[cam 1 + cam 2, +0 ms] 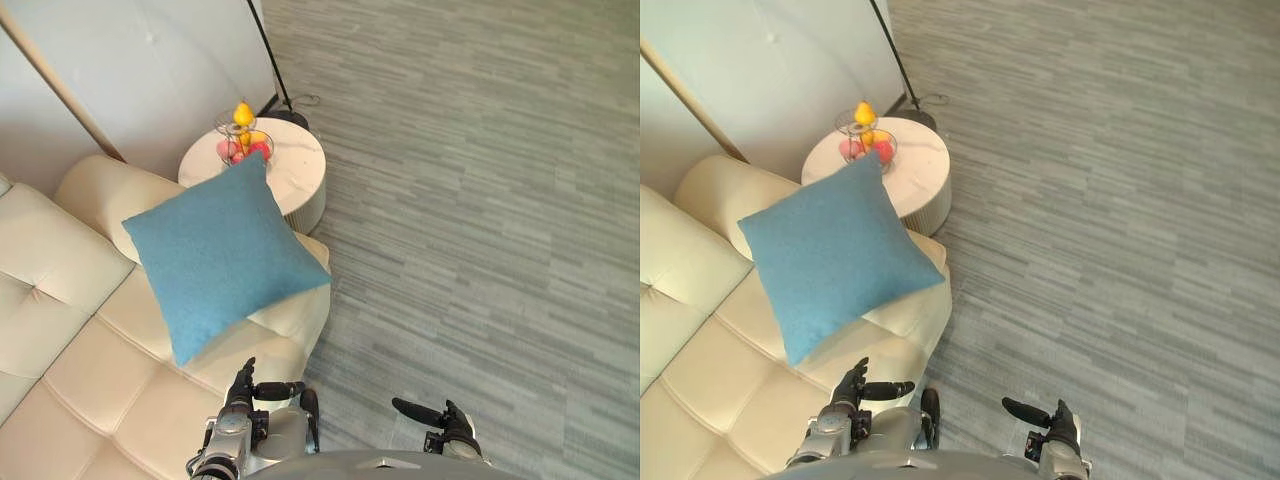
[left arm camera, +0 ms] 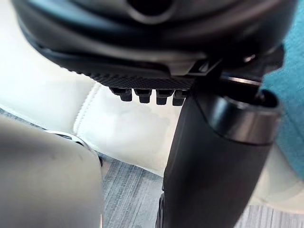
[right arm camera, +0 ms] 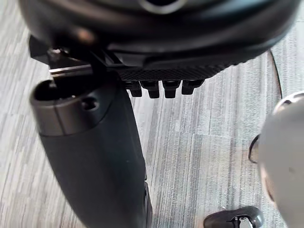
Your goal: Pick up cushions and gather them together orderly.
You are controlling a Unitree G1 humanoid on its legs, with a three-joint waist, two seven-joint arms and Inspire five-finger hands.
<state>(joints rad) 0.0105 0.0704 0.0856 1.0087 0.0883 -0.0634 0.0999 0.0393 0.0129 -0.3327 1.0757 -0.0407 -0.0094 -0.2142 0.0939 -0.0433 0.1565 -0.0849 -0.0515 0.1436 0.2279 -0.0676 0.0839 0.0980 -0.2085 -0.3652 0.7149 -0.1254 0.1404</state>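
Note:
A blue square cushion leans tilted against the armrest of a cream leather sofa; its edge also shows in the left wrist view as the cushion. My left hand hovers open over the seat's front corner, a short way in front of the cushion and apart from it, with the thumb stretched out. My right hand hangs open over the grey carpet to the right of the sofa, its thumb extended, holding nothing.
A round white side table stands just behind the armrest and carries a wire bowl of fruit. A floor lamp's dark base and pole stand behind it by the wall. Striped grey carpet spreads to the right.

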